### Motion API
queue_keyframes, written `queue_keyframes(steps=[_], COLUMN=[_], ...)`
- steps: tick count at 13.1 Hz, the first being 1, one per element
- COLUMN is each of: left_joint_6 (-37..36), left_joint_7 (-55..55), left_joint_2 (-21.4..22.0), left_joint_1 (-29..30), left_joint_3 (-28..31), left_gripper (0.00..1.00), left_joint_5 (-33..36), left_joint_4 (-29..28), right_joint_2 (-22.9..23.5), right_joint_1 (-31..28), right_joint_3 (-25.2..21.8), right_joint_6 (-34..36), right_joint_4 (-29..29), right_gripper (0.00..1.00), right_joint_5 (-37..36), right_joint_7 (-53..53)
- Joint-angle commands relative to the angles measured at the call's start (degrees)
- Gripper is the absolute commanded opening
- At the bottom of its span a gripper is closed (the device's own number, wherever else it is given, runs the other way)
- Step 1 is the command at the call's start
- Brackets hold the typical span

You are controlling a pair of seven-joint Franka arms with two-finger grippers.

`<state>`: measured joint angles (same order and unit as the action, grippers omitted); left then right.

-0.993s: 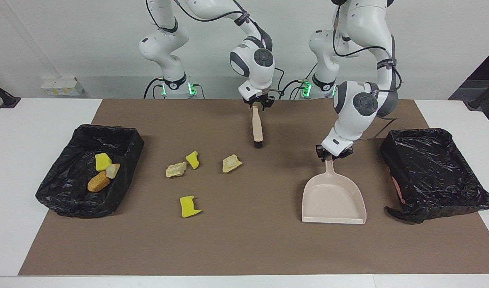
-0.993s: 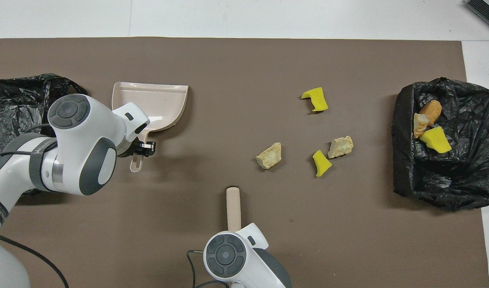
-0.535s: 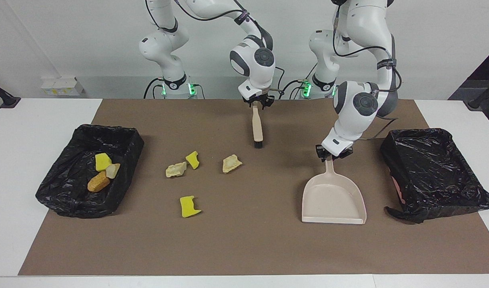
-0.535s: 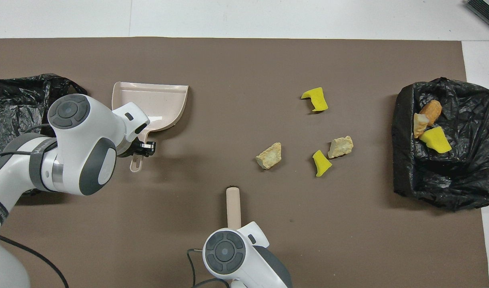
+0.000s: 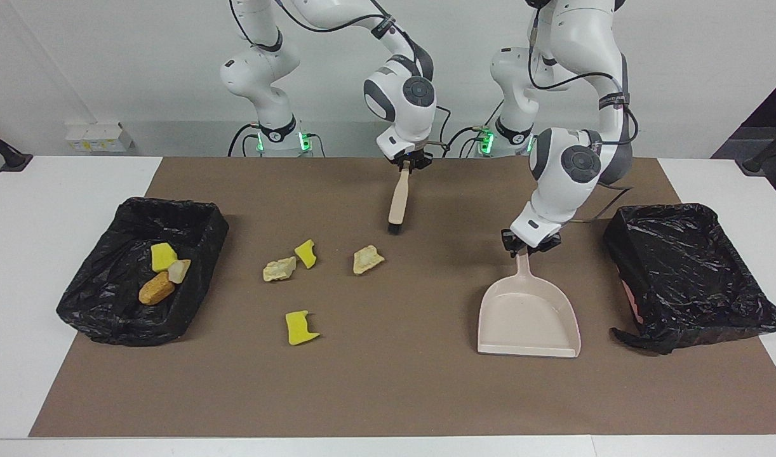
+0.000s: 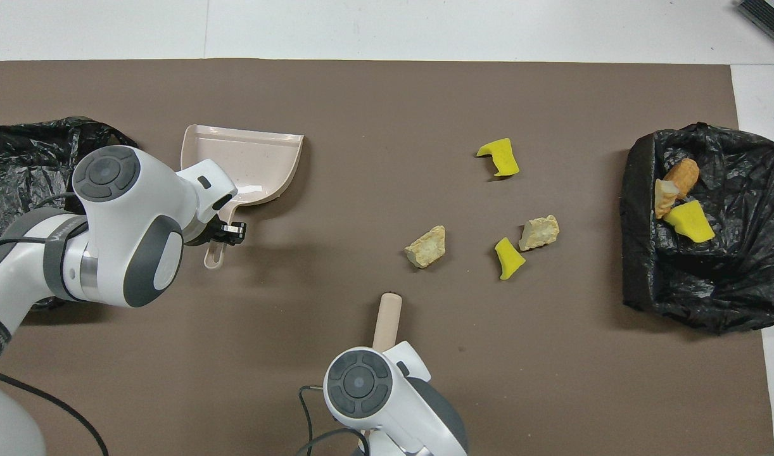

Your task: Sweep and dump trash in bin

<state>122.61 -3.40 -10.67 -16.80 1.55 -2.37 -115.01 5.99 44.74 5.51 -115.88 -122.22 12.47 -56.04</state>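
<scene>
Fingers are clamping tools on both arms: the right gripper (image 5: pixel 408 165) is now shutting tight on the brush (image 5: pixel 397 202) handle, which has swung its bristles toward the right arm's end of the table since a second ago, while the left gripper (image 5: pixel 530 244) is still pinching the dustpan (image 5: pixel 529 314) handle. The pan is resting on the brown mat (image 5: pixel 388 387), having turned only slightly. 4 pieces of trash (image 5: pixel 294 263) are lying loose on the mat between brush and full bin (image 5: pixel 140 273) (3 more are already sitting inside it). The second bin (image 5: pixel 686 273), beside the dustpan, is showing nothing inside. Sweeping looks about to begin.
</scene>
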Motion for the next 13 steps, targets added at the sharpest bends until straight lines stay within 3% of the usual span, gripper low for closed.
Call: queue_keyframes(steps=[1,6,9,13], left_joint_6=[-6.39,-18.61,-19.17,-19.52], left_joint_7=[6.64,18.23,28.68,37.75], left_joint_2=[-2.85,-10.67,-11.56,-11.21], left_joint_1=[0.98,2.65,4.93,5.64], left_joint_3=[-0.41,-0.49,-0.49,-0.49], left_gripper=[0.0,0.0,0.0,0.0], left_joint_5=[0.26,4.29,4.39,5.18], left_joint_4=[7.92,24.89,26.42,27.2], right_joint_2=[-1.94,-4.58,-4.41,-2.57], right_joint_1=[-4.38,-13.78,-21.15,-33.9], right_joint_3=[0.12,0.11,0.11,0.2], right_joint_6=[6.35,18.66,20.43,17.72], right_joint_4=[4.7,12.0,12.44,11.84], right_gripper=[0.0,0.0,0.0,0.0], right_joint_5=[-0.08,-5.06,-11.05,-14.57], right_joint_7=[3.21,12.43,18.13,27.54])
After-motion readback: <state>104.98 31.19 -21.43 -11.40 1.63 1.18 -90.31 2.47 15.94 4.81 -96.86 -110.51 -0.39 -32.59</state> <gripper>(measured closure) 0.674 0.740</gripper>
